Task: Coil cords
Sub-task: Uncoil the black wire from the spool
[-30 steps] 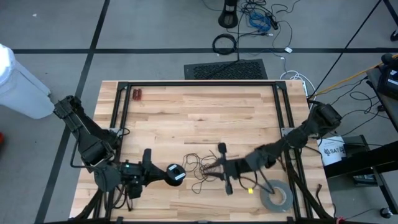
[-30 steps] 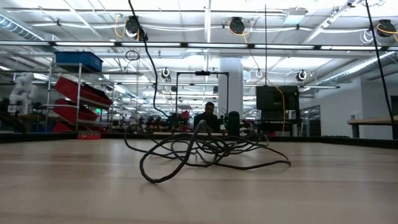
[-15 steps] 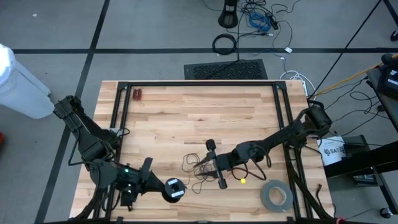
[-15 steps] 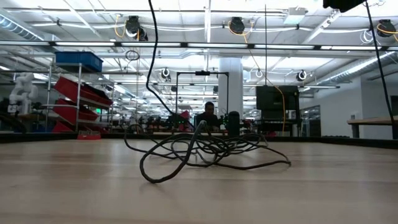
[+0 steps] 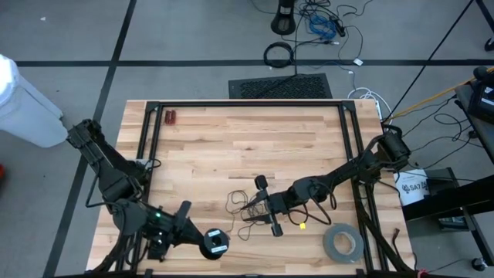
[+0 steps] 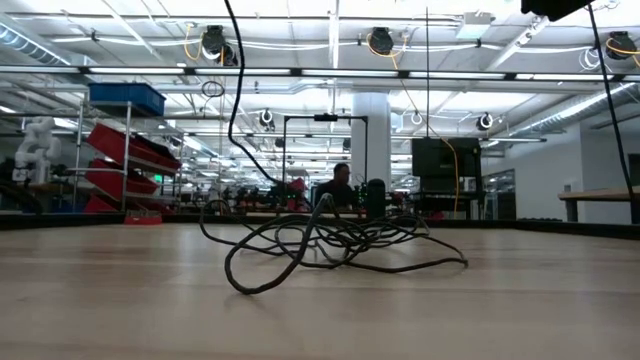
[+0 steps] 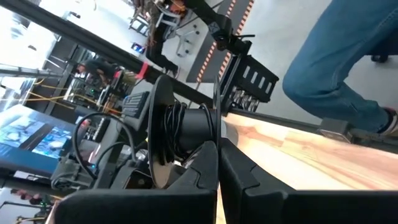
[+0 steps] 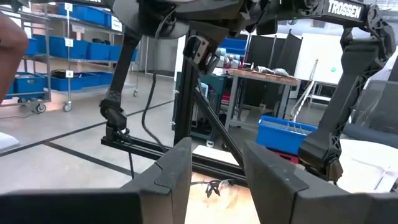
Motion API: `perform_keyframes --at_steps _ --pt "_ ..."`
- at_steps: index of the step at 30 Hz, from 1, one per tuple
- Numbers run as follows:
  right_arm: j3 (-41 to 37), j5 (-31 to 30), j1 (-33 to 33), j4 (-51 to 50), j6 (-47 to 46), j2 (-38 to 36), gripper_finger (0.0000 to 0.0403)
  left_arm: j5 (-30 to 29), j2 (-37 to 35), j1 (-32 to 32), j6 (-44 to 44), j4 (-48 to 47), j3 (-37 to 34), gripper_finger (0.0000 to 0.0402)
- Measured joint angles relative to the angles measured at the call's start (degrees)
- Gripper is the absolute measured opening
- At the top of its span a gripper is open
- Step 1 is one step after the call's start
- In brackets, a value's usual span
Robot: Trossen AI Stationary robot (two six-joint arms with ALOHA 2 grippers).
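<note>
- over the table's (image 5: 231, 135) front, a little left of centre, the left claw (image 5: 190, 234) is pressed together on a small spool (image 5: 215, 242) wound with black cord, apparently to keep the coil from springing loose.
- at centre front, loose cords (image 5: 245, 205) sprawl in a tangle.
- the right claw (image 5: 266, 205) hovers spread over that tangle, seemingly poised to gather strands.
- a grey tape roll (image 5: 343, 243) lies idle beside it.

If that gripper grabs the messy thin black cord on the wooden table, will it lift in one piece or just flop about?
Probably floppy: the thin black cord lies in loose, irregular loops, so strands would likely droop and trail. It looks light, so a push from the open right gripper beside it would likely slide or reshape the tangle rather than roll it. Loops might snag the fingers.
</note>
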State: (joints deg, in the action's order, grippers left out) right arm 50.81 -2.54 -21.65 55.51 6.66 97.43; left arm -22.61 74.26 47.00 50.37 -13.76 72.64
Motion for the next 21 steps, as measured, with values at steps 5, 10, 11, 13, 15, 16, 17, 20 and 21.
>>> perform_keyframes --at_steps 5,10,11,13,15,16,17,20,21 --pt "0.0 2.5 0.0 0.0 0.2 0.0 0.0132 0.0 0.0 -0.1 -0.4 0.0 0.0 0.0000" --pt "0.0 4.2 0.0 0.1 1.4 0.0 0.0132 0.0 0.0 -0.7 -0.5 -0.2 0.0 0.0000" --pt "0.0 5.0 0.0 0.7 1.4 0.0 0.0133 0.0 0.0 -1.0 -0.5 -0.2 0.0 0.0000" --pt "0.0 5.9 0.1 2.7 1.4 0.0 0.0135 0.0 0.0 -1.9 -0.5 -0.2 0.0 0.0000" --pt "0.5 6.0 0.5 3.7 1.4 0.0 0.0141 -0.1 0.0 -2.8 -0.5 -0.2 0.0 0.0000" --pt "1.2 6.0 0.7 3.3 1.4 0.0 0.0145 -0.1 0.0 -3.2 -0.5 -0.2 0.0 0.0000" --pt "2.0 6.5 1.0 2.4 1.2 0.0 0.0150 -0.1 0.0 -3.5 -0.5 -0.2 0.0 0.0000" --pt "6.0 8.7 1.5 -1.2 0.0 1.0 0.0166 -0.1 0.0 -4.5 -0.5 -0.2 0.0 0.0000" --pt "7.1 8.7 1.4 -2.6 0.0 1.6 0.0172 -0.1 0.0 -4.7 -0.5 -0.2 0.0 0.0000"
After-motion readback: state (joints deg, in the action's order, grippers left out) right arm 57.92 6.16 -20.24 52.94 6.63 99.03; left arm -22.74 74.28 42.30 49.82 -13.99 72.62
